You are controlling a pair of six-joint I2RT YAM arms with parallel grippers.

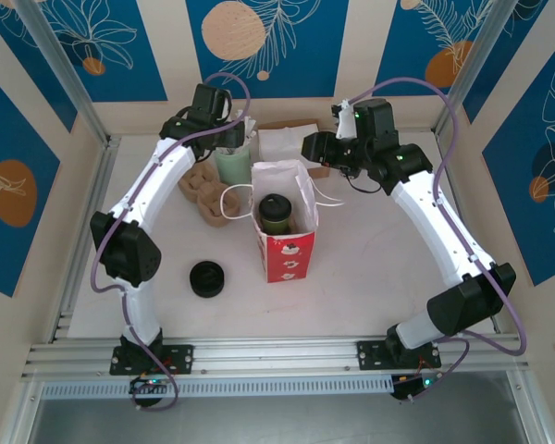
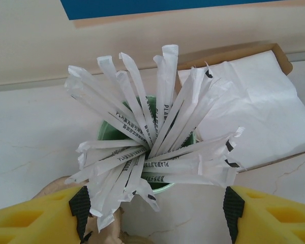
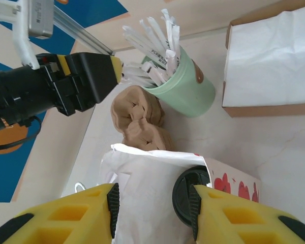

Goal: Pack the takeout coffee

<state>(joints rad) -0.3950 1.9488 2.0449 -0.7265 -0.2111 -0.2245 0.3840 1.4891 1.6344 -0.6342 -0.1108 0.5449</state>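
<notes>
Paper walls and a snap-on lid make the takeout coffee (image 1: 276, 211) a soft, crushable thing. It probably handles best gripped gently around the body just under the lid rim and kept upright so nothing spills. It stands upright inside the red-and-white bag (image 1: 287, 254), its black lid showing at the open mouth. The bag looks thin and likely to tip. The right gripper (image 3: 153, 203) hangs just above the bag's mouth, jaws apart and empty, on an arm bent in from the right. The left arm reaches to the far left, where the left gripper (image 2: 156, 213) hovers over the green cup (image 3: 190, 94), jaws wide on either side of the wrapped straws (image 2: 142, 137), not clamped.
</notes>
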